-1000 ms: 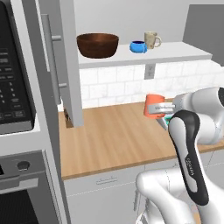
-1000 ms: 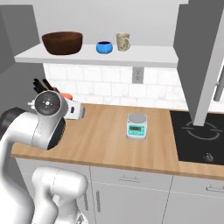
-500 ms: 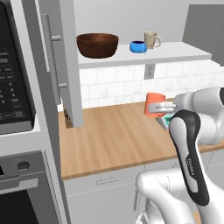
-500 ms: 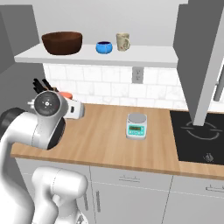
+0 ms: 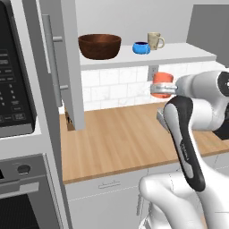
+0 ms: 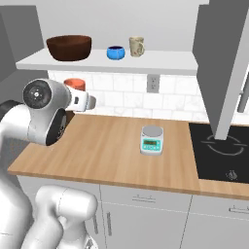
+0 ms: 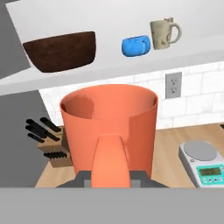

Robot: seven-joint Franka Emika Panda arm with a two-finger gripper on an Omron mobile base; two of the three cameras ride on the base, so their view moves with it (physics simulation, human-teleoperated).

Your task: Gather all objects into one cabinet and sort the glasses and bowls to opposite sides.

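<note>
The arm has lifted the orange mug higher since the earlier frames; shelf contents hold the same positions.

Left to right in the left base view:
1. Cabinet door [image 5: 71, 62] stands swung open, giving clear access to the white shelf [image 5: 179, 53].
2. Dark brown bowl [image 5: 99, 45] sits at the left end of the shelf.
3. Blue bowl [image 5: 141, 47] sits further right, just beside the beige mug [image 5: 154, 40]. Judgement: bowl and mug are not yet sorted to opposite sides.
4. Gripper [image 7: 110, 175] is pinched on the orange mug at its handle, holding it upright and level, above the counter [image 5: 116, 138] and below shelf height. Judgement: upright carriage suits a lift onto the shelf near the beige mug.

A scale [image 6: 151, 139] rests on the counter, well apart from the mug.
</note>
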